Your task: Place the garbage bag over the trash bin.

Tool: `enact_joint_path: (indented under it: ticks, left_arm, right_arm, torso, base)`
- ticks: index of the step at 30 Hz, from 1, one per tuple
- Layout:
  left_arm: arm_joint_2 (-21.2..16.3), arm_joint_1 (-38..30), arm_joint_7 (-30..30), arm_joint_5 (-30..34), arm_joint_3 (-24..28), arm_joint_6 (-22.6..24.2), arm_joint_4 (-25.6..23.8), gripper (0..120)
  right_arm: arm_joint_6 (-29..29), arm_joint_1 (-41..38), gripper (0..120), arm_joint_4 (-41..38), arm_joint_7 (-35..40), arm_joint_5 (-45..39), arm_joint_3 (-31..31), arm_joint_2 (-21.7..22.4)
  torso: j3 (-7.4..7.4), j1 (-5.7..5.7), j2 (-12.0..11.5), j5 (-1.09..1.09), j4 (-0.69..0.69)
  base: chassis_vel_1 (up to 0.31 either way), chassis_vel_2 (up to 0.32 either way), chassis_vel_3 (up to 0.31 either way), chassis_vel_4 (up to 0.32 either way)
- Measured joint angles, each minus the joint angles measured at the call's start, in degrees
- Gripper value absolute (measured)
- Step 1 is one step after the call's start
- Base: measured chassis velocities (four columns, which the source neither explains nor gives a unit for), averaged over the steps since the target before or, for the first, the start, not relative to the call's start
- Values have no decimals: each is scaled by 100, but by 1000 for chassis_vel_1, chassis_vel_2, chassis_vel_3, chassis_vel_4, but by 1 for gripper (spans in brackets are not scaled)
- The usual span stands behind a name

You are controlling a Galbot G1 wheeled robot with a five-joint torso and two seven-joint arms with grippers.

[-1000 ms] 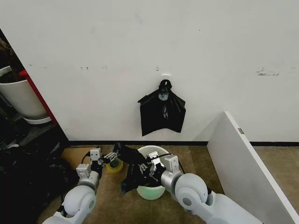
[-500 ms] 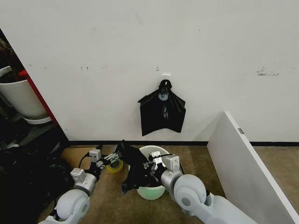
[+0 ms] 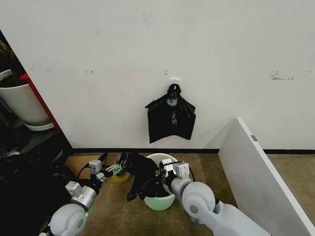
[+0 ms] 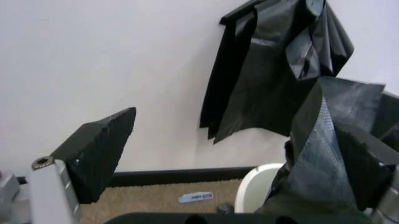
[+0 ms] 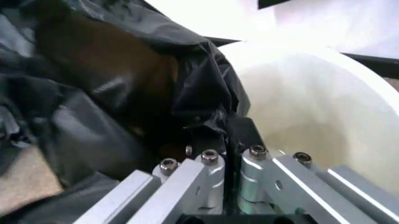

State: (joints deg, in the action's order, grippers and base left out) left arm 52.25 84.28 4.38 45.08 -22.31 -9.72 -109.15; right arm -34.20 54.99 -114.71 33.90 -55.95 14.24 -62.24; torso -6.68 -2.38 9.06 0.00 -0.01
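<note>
The thin, glossy black garbage bag (image 3: 141,177) hangs crumpled over the near-left rim of the small round cream-white plastic trash bin (image 3: 164,200), which stands on the brown carpet floor (image 3: 246,177). The right gripper (image 5: 225,135), at the bin's rim, has its fingers pinched tight on a fold of the bag. Left of the bin, the left gripper (image 3: 118,166) has fingers spread wide, one pad against the bag's edge. A bunch of black bags (image 3: 171,118) hangs on the white wall (image 3: 221,49) above. No writing readable.

You are in a bare utility corner of a room: a scuffed white wall (image 3: 197,44) with black skirting, brown carpet (image 3: 113,206), spare black bags (image 3: 171,118) hung on a wall hook, and a white partition board (image 3: 256,177) at right.
</note>
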Motion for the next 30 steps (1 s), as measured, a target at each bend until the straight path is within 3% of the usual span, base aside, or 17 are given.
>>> enact_joint_path:
  ticks: [18, 30]
  left_arm:
    - [-108, -158, -155, 331, -20, 68, 335, 100]
    - [-31, -269, -164, 324, 6, -10, 540, 100]
  right_arm:
    - [-19, 232, 0, 93, -126, -50, -702, 554]
    - [202, 260, 0, 573, -350, 110, -955, 482]
  torso:
    - [0, 0, 0, 0, -1]
    - [0, 0, 0, 1, 0]
  base:
    - [0, 0, 0, 0]
    - [0, 0, 0, 0]
